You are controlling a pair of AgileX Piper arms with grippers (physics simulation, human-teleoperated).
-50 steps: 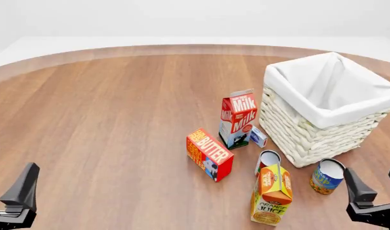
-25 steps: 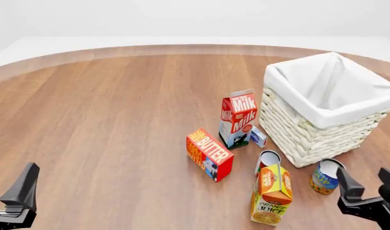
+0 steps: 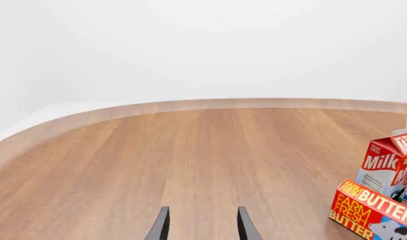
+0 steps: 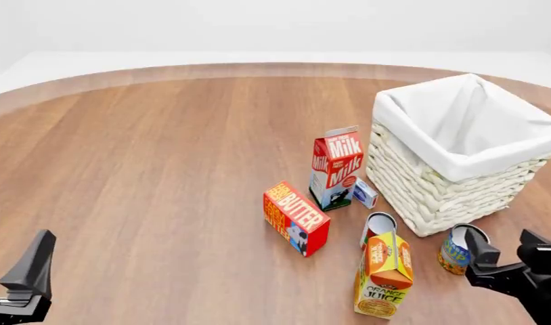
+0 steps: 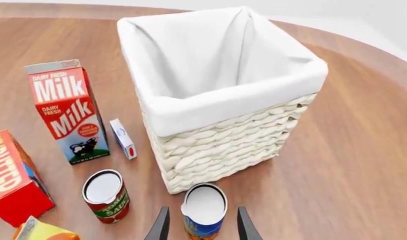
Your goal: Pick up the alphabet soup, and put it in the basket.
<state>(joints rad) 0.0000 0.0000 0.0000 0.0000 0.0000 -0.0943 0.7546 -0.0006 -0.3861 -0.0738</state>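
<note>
The alphabet soup is a short blue-labelled can with a pale top, standing upright on the table just in front of the basket's near corner. The basket is cream woven with a white liner. My right gripper is open, close to the can on its right and near side, and one finger overlaps the can's edge. In the right wrist view the can shows between the spread fingers of the gripper, below the basket. My left gripper stands open at the near left, holding nothing.
A red-labelled can stands left of the soup, with an orange juice carton in front of it. A milk carton, a small white box and a butter box stand left of the basket.
My right gripper has moved left and forward towards the soup can, and its finger now overlaps the can. The left arm has not moved.
</note>
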